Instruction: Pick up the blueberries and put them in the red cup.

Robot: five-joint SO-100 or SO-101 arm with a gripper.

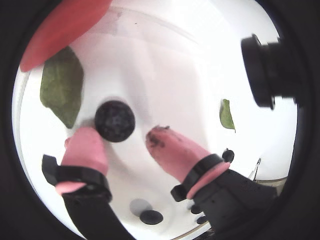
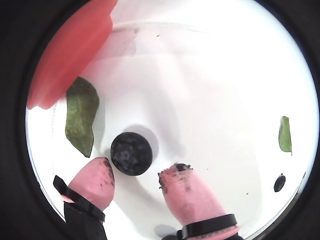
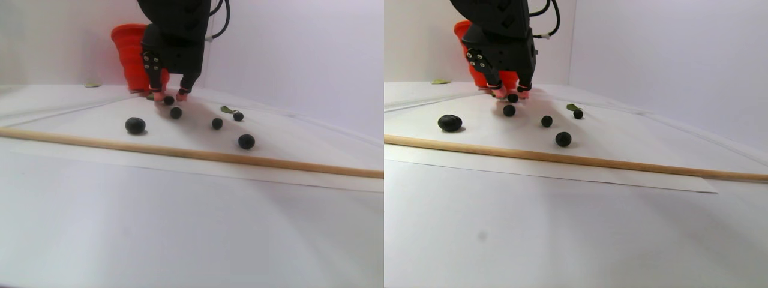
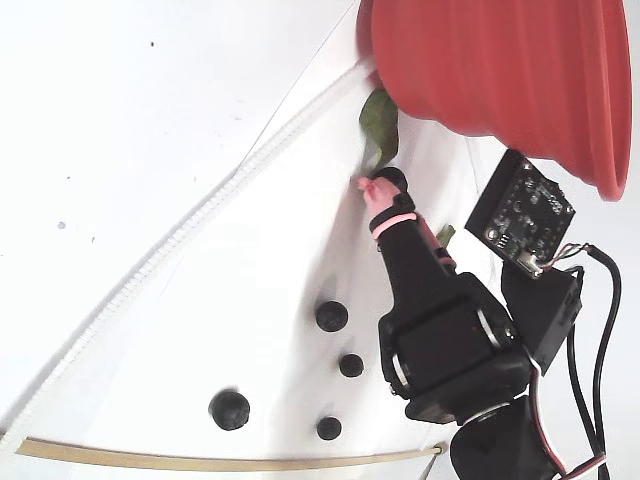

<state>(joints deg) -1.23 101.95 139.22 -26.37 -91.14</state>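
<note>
A dark blueberry [image 1: 115, 121] lies on the white sheet just ahead of my pink fingertips, between them; it shows in both wrist views [image 2: 131, 153]. My gripper [image 1: 120, 132] [image 2: 137, 167] is open and low over the sheet, its jaws either side of the berry and not closed on it. The red cup [image 1: 60, 25] [image 2: 70, 55] stands close beyond, at upper left in both wrist views. In the stereo pair view the gripper [image 3: 170, 96] is in front of the cup [image 3: 129, 54]. Several more blueberries [image 3: 176, 113] [image 4: 331, 316] lie nearer the camera.
A green leaf [image 1: 62, 85] [image 2: 81, 115] lies left of the berry by the cup base, and a smaller leaf [image 1: 226, 115] to the right. A wooden stick [image 3: 180, 153] crosses the sheet's front. A camera module [image 4: 520, 208] rides beside the gripper.
</note>
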